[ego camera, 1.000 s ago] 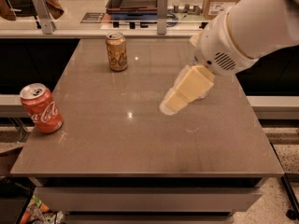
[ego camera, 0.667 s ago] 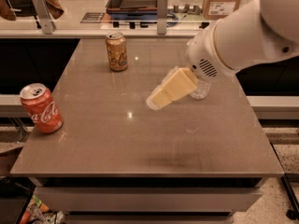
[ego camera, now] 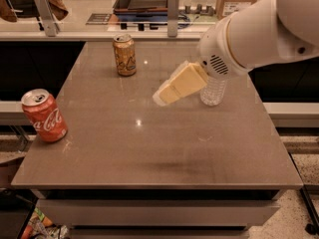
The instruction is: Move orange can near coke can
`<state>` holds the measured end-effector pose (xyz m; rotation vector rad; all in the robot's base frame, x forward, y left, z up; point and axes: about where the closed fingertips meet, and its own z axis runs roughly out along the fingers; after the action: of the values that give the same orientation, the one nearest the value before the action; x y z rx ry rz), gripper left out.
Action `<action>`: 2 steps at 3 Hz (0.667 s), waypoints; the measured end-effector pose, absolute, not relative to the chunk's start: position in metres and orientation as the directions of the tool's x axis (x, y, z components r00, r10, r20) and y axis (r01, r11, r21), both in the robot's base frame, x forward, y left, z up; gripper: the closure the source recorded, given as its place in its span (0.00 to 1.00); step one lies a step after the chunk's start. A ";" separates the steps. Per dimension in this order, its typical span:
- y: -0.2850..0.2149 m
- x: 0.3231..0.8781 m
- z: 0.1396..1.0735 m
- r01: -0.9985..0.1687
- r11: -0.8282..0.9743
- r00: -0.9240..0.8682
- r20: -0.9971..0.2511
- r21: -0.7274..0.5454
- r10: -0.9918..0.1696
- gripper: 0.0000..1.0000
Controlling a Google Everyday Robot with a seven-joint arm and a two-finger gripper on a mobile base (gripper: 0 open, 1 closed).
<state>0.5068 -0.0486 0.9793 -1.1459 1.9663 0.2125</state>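
The orange can (ego camera: 124,55) stands upright at the far side of the grey table (ego camera: 149,148), left of centre. The coke can (ego camera: 44,115) stands upright near the table's left edge, toward the front. My gripper (ego camera: 162,98), with cream-coloured fingers, hangs above the table's middle, to the right of and nearer than the orange can, well apart from it. It holds nothing that I can see. The white arm comes in from the upper right.
A clear plastic bottle (ego camera: 214,91) stands on the table right of the gripper, partly hidden by the arm. A counter with posts (ego camera: 172,6) runs behind the table. The floor shows to the right and below.
The gripper and arm have moved left and farther back across the table, toward the orange can. Both cans have stayed in place.
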 end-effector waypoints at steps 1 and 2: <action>-0.027 0.526 0.975 -0.785 0.574 -0.218 -0.765 -0.231 -0.605 0.00; 0.008 0.555 0.965 -0.797 0.568 -0.181 -0.817 -0.205 -0.548 0.00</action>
<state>0.5555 0.0081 0.9651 -1.0941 1.8614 0.3325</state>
